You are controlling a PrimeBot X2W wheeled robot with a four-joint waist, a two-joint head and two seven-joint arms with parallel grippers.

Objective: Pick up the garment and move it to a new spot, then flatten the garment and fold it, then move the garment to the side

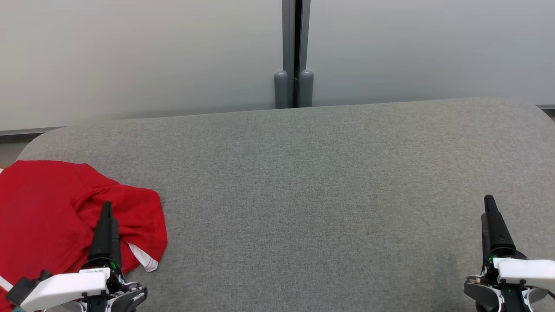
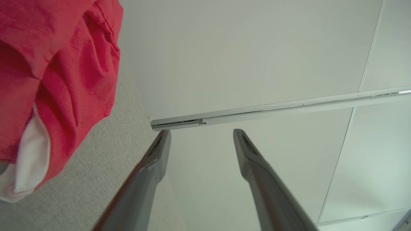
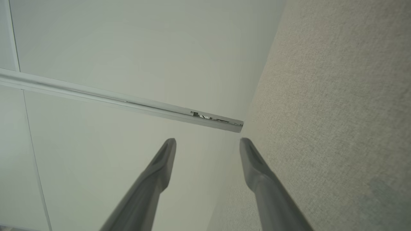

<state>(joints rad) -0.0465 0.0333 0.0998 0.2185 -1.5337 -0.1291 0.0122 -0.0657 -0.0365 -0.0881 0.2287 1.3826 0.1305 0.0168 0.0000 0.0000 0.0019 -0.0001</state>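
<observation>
The garment is a red shirt with white trim, lying bunched at the left end of the grey fabric table. My left gripper hovers over its right part, fingers pointing away from me. In the left wrist view the left gripper stands open with nothing between the fingers, and the garment fills the upper left. My right gripper is at the lower right above bare table. In the right wrist view the right gripper is open and holds nothing.
Pale wall panels stand right behind the table's far edge, joined by a grey post at mid back. The table corners are rounded. A wide stretch of grey fabric lies between the two grippers.
</observation>
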